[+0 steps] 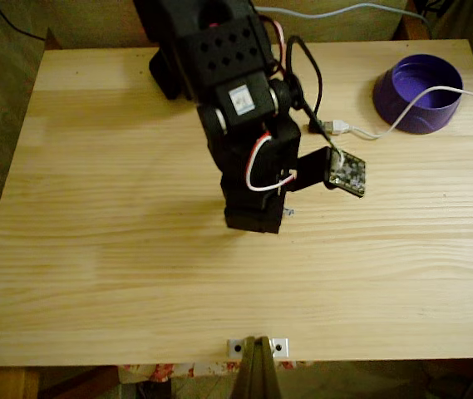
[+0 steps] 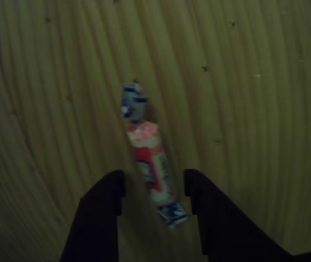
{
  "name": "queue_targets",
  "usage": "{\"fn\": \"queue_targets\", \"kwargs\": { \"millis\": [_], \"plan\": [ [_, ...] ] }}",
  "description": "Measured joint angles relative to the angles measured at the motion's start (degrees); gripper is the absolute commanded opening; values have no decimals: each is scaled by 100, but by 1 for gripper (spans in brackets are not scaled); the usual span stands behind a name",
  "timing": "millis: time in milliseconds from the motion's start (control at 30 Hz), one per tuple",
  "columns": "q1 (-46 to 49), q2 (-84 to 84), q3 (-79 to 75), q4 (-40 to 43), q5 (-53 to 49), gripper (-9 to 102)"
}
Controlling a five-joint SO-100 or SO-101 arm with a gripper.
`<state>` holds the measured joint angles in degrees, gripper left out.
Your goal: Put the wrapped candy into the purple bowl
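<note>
Wrapped candy (image 2: 150,158) lies on the wooden table (image 1: 136,274), its lower end between the spread gripper (image 2: 154,185) fingers; the purple bowl (image 1: 419,93) holds nothing.

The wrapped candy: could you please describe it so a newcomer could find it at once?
On the pale wooden table, look between the two dark fingers of the hand. There lies the slim wrapped candy, pale with red print and twisted blue-white ends; nothing else lies beside it.

The wrapped candy (image 2: 148,158) lies flat at the centre of the other view, slightly tilted, pink-white middle with red print, blue-white twisted ends. The purple bowl (image 1: 391,93) sits upright at the fixed view's upper right.
</note>
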<state>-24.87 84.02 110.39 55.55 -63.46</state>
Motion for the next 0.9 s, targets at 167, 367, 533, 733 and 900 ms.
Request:
{"fn": "queue_targets", "kwargs": {
  "millis": [167,367,533,733,900],
  "plan": [
    [9,0,158,-229,62,22],
    [18,18,290,-378,105,14],
    [18,26,369,-396,141,5],
    [62,26,387,-475,141,1],
    [70,97,387,-457,158,0]
  ]
}}
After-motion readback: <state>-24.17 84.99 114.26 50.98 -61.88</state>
